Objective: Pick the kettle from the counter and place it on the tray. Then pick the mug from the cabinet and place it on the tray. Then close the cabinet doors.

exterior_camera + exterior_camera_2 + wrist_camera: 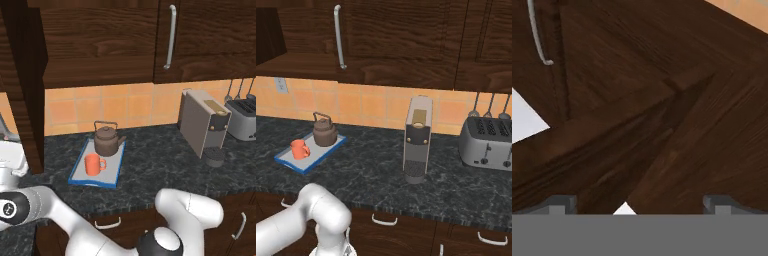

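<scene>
The kettle [106, 139] and the mug [93, 164] are set on the tray [80, 176], the kettle at the tile end and the mug just beside it toward the counter [160, 165] edge. A cabinet door [27, 85] is seen swung out at the left. The gripper [640, 204] is spread wide with nothing between its fingertips [562, 202], close to dark cabinet wood [662, 100].

Brown kettle [106, 140], orange mug [93, 164], upright on tray [116, 172]
</scene>
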